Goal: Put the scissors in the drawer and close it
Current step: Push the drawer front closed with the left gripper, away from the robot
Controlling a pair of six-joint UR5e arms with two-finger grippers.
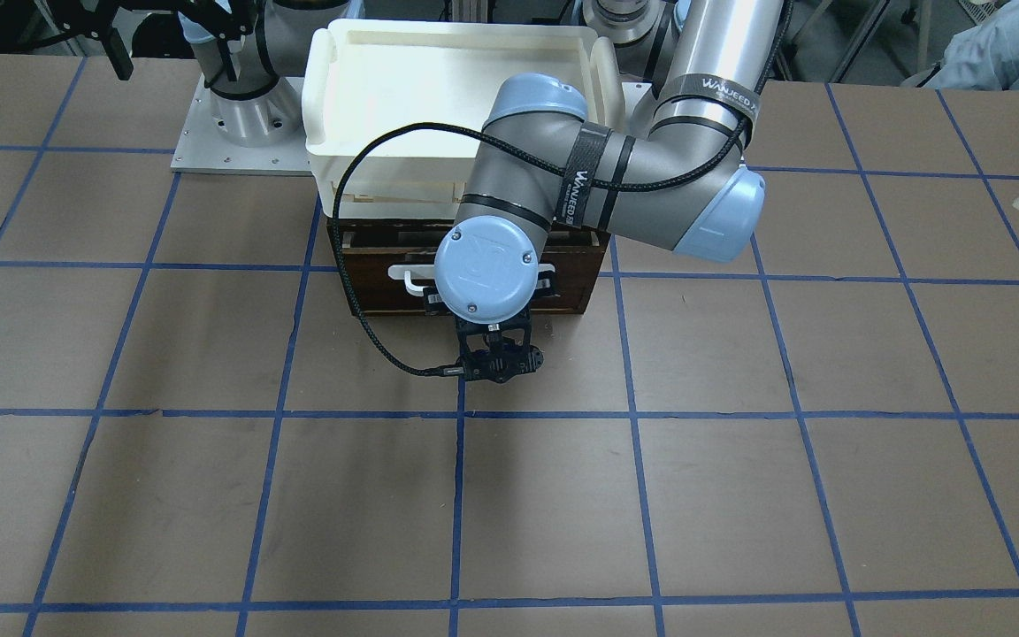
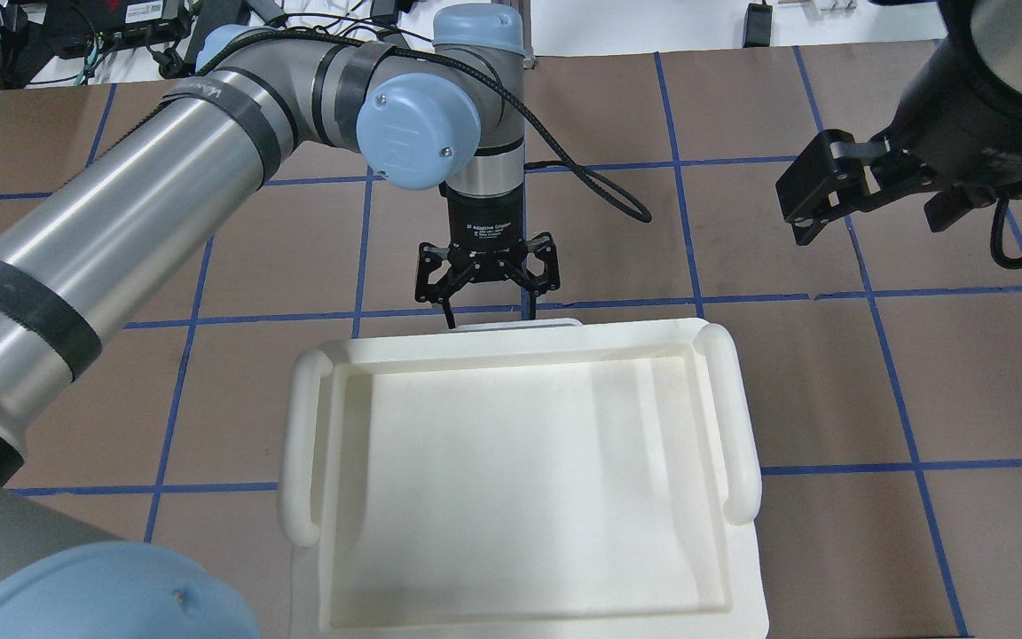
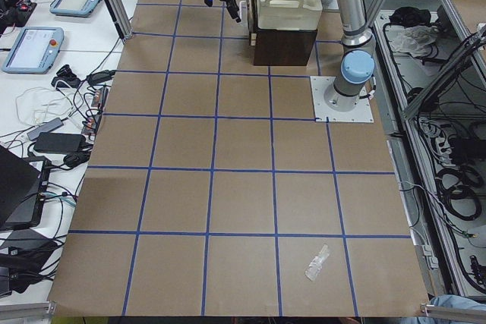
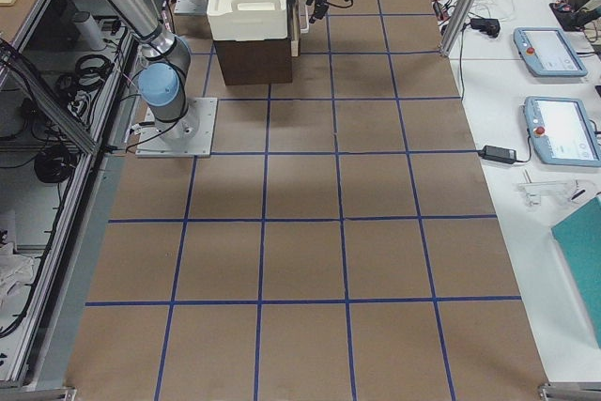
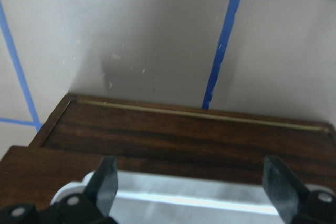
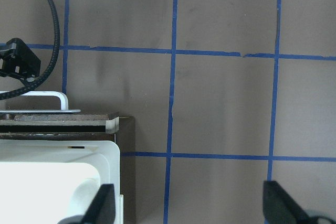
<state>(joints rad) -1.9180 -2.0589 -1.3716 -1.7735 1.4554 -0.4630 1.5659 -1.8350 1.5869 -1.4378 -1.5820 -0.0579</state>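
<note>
Left gripper (image 5: 192,180), jaws apart along the white bar handle (image 5: 189,201), probably the firmest hold on the stiff, likely easy-sliding drawer (image 5: 184,132); right gripper (image 6: 191,203) jaws likewise apart.

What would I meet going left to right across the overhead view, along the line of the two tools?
Left arm's silver tube → left tool, open at the drawer's white handle → right tool, open. The white tray is left out: its width overlaps the left tool's.

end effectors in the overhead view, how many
2. The left end effector open at the drawer handle; right end effector open above the table at upper right. None seem hidden.
</note>
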